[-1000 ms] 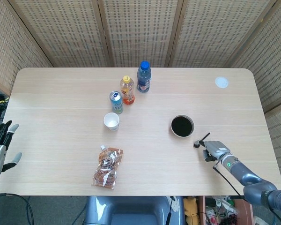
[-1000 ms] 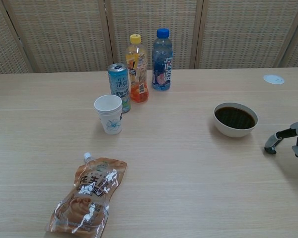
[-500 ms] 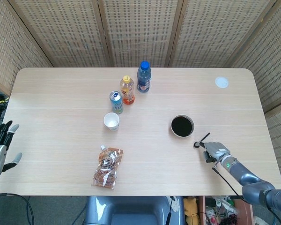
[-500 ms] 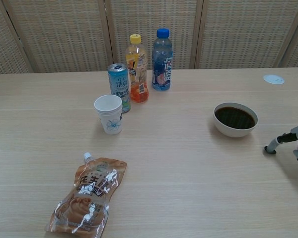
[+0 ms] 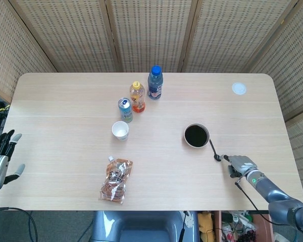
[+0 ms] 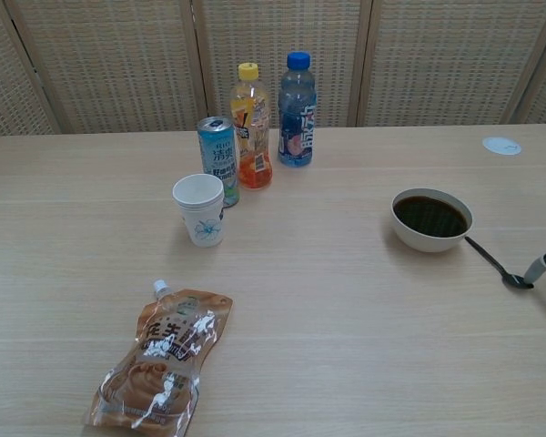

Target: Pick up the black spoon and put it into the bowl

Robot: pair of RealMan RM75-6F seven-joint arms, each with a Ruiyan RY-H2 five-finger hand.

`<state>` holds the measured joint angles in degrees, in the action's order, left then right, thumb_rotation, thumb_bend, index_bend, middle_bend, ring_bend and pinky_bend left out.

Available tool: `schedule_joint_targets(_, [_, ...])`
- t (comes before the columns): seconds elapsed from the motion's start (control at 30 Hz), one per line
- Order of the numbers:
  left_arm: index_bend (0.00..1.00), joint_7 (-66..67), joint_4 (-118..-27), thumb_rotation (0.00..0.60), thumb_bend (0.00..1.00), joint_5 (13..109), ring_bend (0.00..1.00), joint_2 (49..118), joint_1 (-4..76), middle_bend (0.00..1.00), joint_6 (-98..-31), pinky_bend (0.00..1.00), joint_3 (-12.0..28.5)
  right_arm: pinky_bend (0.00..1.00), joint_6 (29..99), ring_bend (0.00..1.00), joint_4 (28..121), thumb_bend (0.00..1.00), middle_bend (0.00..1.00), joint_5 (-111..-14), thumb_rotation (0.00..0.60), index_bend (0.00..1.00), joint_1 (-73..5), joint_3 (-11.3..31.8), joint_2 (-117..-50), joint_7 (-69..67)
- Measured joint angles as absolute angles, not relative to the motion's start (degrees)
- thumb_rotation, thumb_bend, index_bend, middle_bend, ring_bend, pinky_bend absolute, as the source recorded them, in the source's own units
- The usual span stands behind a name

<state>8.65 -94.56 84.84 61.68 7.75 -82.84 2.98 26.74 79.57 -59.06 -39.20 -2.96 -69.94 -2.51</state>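
Observation:
The black spoon lies flat on the table just right of the white bowl, which holds dark liquid. Its handle points at the bowl and its head is on the near side. In the chest view the spoon has one fingertip of my right hand at its head, seemingly touching. My right hand sits low on the table right of the spoon and holds nothing. My left hand hangs off the table's left edge with fingers spread and empty.
A paper cup, a can, an orange-drink bottle and a blue-capped bottle stand left of centre. A foil pouch lies near the front edge. A white disc lies at the far right.
The spoon, lying on the table under my right fingertip before, now lies flat on the table beside the bowl. The right hand has drawn back to the right. The left hand has not moved.

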Motion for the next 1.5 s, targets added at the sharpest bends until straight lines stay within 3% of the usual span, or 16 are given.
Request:
schedule_joint_targets(0.37, [0.04,8.6,-94.4,0.6,0.33,84.8,0.01,62.1,8.2,0.0,-82.3,0.0,3.0,0.96,29.4,0.97,82.9,0.99,0.95,-57.3,0.6,0.17,-39.0,-3.1,-67.3,-0.3])
schedule_joint_targets(1.5, [0.04,7.3,-93.6,0.6,0.33,84.5,0.01,62.2,7.9,0.0,-81.8,0.0,2.4,0.96,29.5,0.97,80.6,0.99,0.95,-52.2,0.6,0.17,-39.4,-5.2,-70.8,3.3])
